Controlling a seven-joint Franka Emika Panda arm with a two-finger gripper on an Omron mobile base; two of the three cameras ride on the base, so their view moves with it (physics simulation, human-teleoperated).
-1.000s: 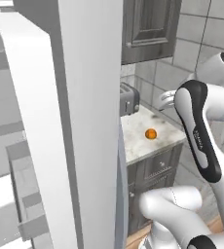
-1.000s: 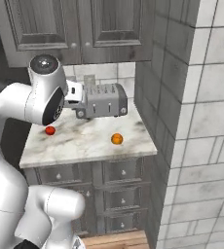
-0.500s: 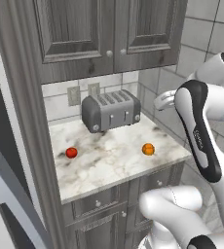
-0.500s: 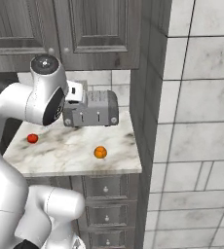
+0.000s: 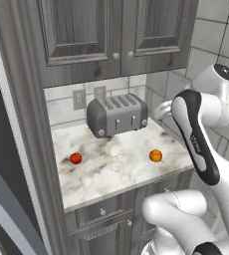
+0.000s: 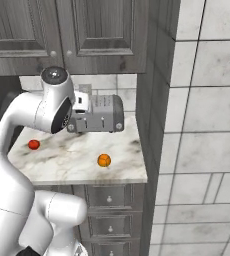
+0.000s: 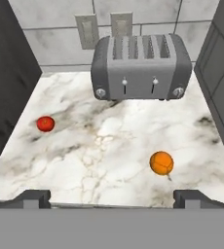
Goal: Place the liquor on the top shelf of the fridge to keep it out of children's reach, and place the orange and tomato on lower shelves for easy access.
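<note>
The orange (image 7: pixel 161 163) lies on the marble counter (image 7: pixel 109 146), in front of the toaster (image 7: pixel 140 66), and the tomato (image 7: pixel 46 123) lies well apart from it, nearer the dark panel. Both are round, so a sideways touch could make them roll off the front edge. The gripper (image 7: pixel 112 197) stands wide open and holds nothing, above that edge. The hand view shows both fingertips; the left base view shows the cabinet doors (image 5: pixel 111 35) above.
</note>
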